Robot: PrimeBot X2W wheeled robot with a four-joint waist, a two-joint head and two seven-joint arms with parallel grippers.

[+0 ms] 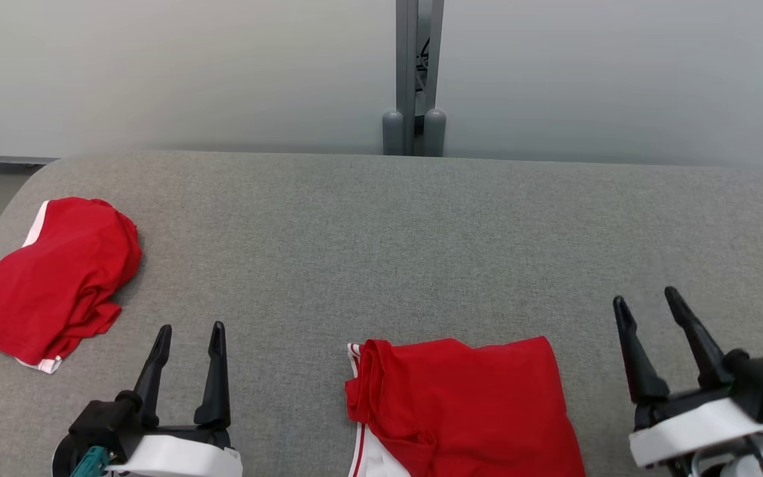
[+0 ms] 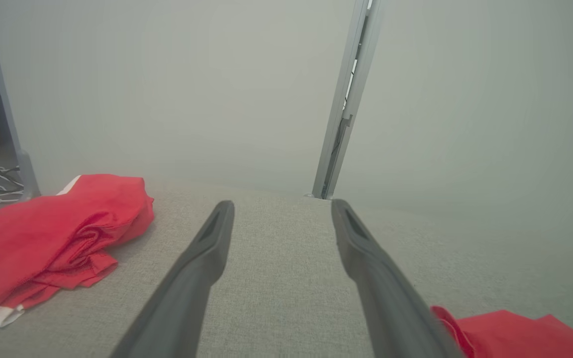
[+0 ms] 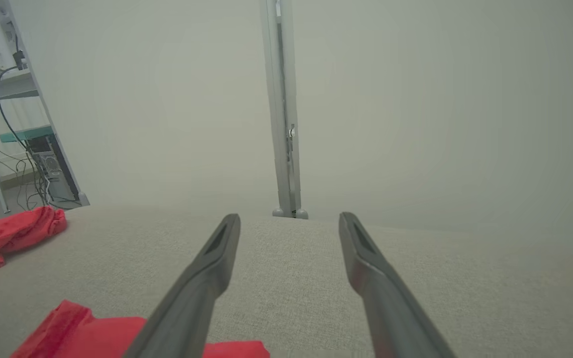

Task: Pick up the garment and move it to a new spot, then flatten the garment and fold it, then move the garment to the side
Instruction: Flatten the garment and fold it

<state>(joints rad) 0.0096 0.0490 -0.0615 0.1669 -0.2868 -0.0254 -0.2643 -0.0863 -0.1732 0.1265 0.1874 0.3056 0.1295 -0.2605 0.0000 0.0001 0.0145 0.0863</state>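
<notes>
Head view: left gripper (image 1: 191,328) and right gripper (image 1: 646,297) both gape empty, 1 red garment (image 1: 467,404) lying between them and a 2nd heap (image 1: 57,278) beyond the left gripper's outer side; a pinch catching 1 layer could drag folds apart.

We see the garment (image 1: 467,397), right of our left fingers (image 1: 216,371): soft, matt red cloth. The table (image 1: 381,232) under them looks a coarse grey weave.

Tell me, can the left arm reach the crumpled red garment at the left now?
Probably yes: the left tool stands open, and only bare grey table lies between it and the crumpled garment.
</notes>
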